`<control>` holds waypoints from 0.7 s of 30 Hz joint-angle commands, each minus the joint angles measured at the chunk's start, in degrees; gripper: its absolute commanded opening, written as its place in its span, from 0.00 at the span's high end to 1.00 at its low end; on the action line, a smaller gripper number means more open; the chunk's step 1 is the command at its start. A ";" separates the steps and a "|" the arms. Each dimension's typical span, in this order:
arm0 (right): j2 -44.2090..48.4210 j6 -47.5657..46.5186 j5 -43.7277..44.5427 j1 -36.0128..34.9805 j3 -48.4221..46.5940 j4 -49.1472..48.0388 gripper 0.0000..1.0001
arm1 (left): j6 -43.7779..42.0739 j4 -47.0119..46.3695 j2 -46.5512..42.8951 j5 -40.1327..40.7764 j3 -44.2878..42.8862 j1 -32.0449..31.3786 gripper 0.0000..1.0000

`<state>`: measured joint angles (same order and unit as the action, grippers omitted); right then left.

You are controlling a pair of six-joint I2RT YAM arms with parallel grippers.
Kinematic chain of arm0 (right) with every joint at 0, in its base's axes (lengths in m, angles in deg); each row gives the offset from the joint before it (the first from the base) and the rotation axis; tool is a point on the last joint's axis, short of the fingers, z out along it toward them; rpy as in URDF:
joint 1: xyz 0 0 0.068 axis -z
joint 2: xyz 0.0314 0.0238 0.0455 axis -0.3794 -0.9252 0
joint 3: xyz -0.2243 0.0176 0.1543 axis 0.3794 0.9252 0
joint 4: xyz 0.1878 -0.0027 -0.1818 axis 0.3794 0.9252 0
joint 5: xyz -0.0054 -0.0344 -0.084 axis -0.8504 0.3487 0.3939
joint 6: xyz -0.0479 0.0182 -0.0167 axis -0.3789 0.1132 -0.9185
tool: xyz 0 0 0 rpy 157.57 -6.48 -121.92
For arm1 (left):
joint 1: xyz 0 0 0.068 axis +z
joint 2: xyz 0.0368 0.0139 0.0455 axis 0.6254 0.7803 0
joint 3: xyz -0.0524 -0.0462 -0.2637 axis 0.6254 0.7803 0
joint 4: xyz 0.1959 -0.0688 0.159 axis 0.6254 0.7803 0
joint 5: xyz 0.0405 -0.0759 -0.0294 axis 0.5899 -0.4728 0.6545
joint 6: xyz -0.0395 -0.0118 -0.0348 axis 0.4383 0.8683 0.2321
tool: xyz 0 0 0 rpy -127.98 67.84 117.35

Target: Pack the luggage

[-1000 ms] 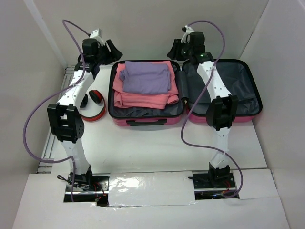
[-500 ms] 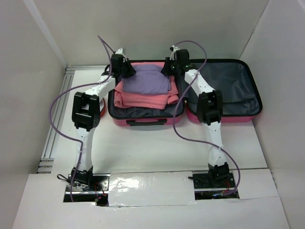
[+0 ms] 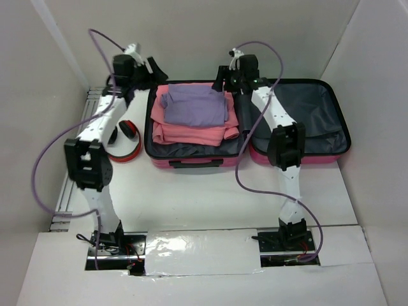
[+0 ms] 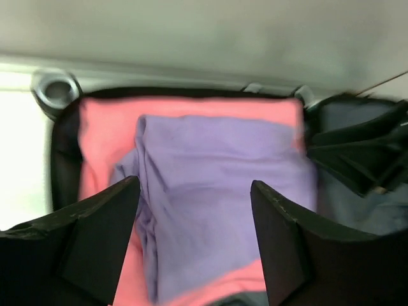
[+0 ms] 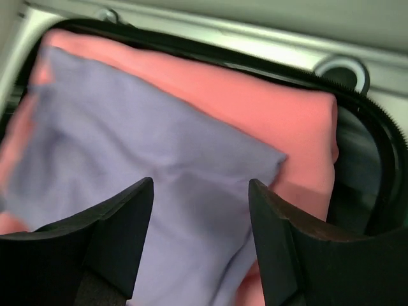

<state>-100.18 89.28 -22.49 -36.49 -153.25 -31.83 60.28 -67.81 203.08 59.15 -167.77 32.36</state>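
Luggage (image 3: 312,118) lying open across the table, both grippers hovering at its far edge

The case is lying flat with its two halves side by side, so its long axis is running left to right and the hinge near to far. The left half is holding a folded pink garment (image 3: 191,132) with a purple garment (image 3: 194,105) on top, while the right half is showing bare grey lining. The left gripper (image 4: 194,185) is hanging just past the far left corner, jaws spread and gripping nothing, with the clothes lying towards the arms' bases from it. The right gripper (image 5: 201,183) is hanging over the far rim near the hinge, likewise spread and empty. Red headphones (image 3: 127,141) are sitting on the table just left of the case, nearer the left arm. The bare half is lying nearer the right arm, so swinging it shut is probably falling to that side.
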 commanded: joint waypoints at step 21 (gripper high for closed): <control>34.68 -2.13 7.67 -17.26 27.68 4.54 0.20 | 28.42 21.77 -51.17 20.79 57.42 20.41 0.18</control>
<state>-68.64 86.35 -17.70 -51.88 -127.11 -27.26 79.88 -45.25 155.56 75.80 -108.54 51.88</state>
